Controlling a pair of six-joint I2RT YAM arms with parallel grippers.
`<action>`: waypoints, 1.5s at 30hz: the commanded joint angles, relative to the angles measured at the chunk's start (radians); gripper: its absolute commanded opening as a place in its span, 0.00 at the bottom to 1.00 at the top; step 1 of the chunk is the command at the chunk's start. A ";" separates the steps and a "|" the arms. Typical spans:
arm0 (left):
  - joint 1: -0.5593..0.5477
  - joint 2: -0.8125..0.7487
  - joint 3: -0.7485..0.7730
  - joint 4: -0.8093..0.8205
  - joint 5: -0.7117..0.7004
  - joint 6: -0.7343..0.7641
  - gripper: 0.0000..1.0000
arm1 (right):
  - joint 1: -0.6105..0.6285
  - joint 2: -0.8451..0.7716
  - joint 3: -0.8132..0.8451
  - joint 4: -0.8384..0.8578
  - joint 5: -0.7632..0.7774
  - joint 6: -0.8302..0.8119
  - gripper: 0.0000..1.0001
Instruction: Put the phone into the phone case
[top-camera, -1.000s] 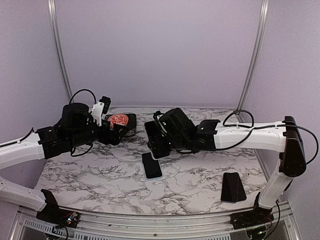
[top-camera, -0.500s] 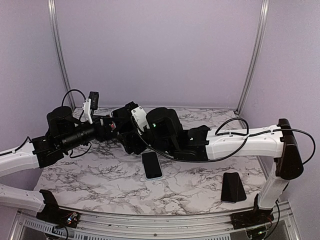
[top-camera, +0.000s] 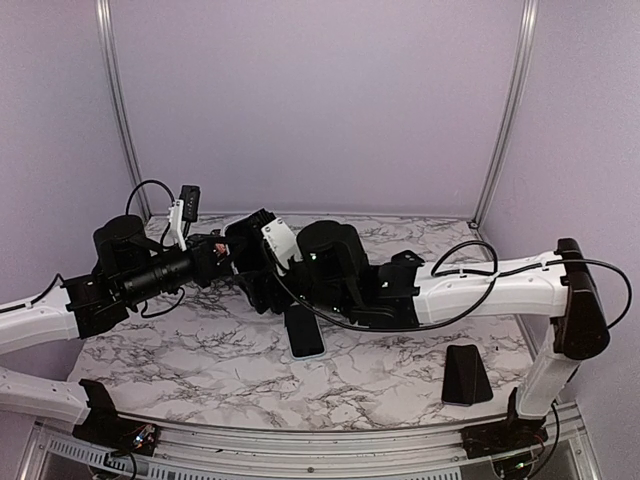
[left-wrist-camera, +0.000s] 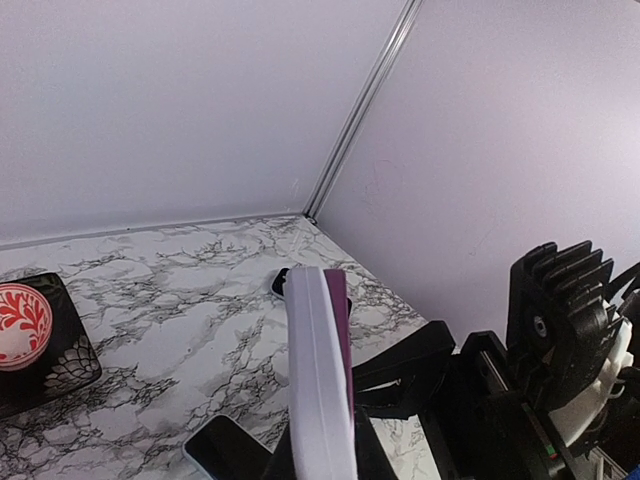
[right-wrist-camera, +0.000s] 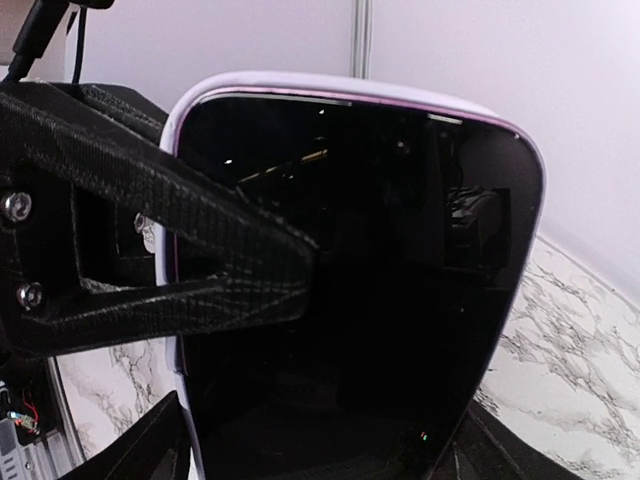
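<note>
Well, the phone (right-wrist-camera: 350, 290) is off the counter (top-camera: 400, 375), held up in the air between the two arms with its dark glass face towards the right wrist. The right fingers (right-wrist-camera: 150, 250) stand wide, spanning its breadth, and the left fingers (top-camera: 238, 262) are pinched narrow on its thin edge. It looks to me like a handover or a two-handed steadying, so one arm can brace the phone while the other works on it.

Seen edge-on from the left wrist, the phone shows a broad white band with a purple strip against it. Whether that pale band is a case already around it, I cannot tell.

Just below the arms, at 6 o'clock from the phone, a dark slab (top-camera: 305, 332) with a pale rim lies flat on the counter. From the left wrist, a black tile (left-wrist-camera: 35, 345) with a red-and-white motif lies at 9 o'clock, well apart. Either could be the case. A black wedge (top-camera: 467, 375) stands at 4 o'clock, out of the way.
</note>
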 joint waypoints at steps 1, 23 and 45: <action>0.015 -0.046 -0.006 0.012 0.062 0.096 0.00 | -0.044 -0.146 -0.072 0.029 -0.119 -0.096 0.89; -0.022 -0.087 -0.016 0.122 0.582 0.167 0.00 | -0.210 -0.203 -0.092 0.060 -1.051 -0.131 0.52; -0.025 -0.090 -0.021 0.124 0.581 0.166 0.00 | -0.244 -0.193 -0.070 0.084 -1.087 -0.048 0.14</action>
